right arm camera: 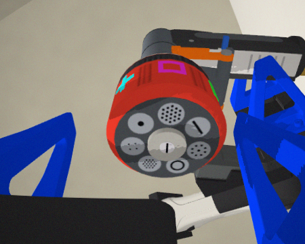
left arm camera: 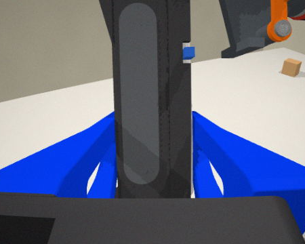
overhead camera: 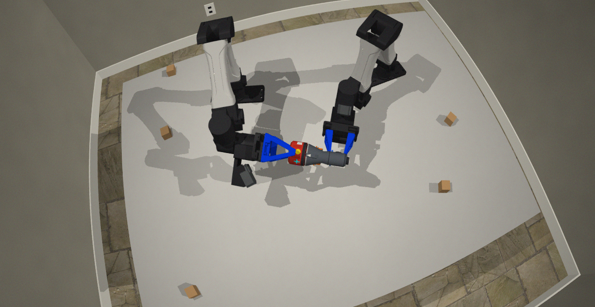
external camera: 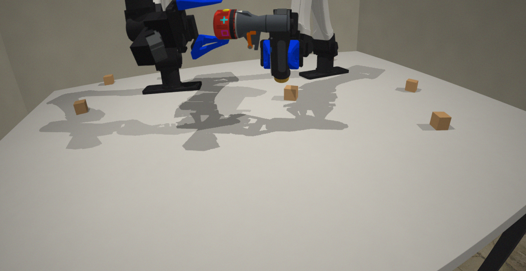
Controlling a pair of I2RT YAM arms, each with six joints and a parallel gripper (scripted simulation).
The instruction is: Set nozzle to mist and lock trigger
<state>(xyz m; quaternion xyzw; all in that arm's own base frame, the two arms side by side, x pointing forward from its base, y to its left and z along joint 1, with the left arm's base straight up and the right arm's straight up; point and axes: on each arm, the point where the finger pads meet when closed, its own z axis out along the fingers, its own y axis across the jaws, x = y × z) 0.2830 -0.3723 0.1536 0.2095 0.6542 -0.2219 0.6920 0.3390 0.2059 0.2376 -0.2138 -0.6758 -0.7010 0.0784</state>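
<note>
The nozzle (overhead camera: 320,156) (external camera: 272,23) is held in the air, barrel level and black handle (external camera: 281,56) (left arm camera: 140,95) hanging down. My left gripper (external camera: 281,54) (left arm camera: 154,120) is shut on the handle. My right gripper (external camera: 225,21) (right arm camera: 154,122) is open, its fingers apart around the red ring (external camera: 220,30) (right arm camera: 142,93). The yellow disc (overhead camera: 297,151) (external camera: 226,10) is on top, near the white arrow (overhead camera: 308,155); exact alignment is unclear. The grey trigger (external camera: 256,43) (left arm camera: 247,27) stands away from the handle. An orange lever (external camera: 250,35) (left arm camera: 278,13) is upright.
The white table (overhead camera: 291,243) (external camera: 220,196) is below the nozzle. Wooden cubes (overhead camera: 444,186) (overhead camera: 450,118) (overhead camera: 166,132) (overhead camera: 191,291) (external camera: 291,93) (external camera: 440,120) are scattered about. The table's front middle shows no objects.
</note>
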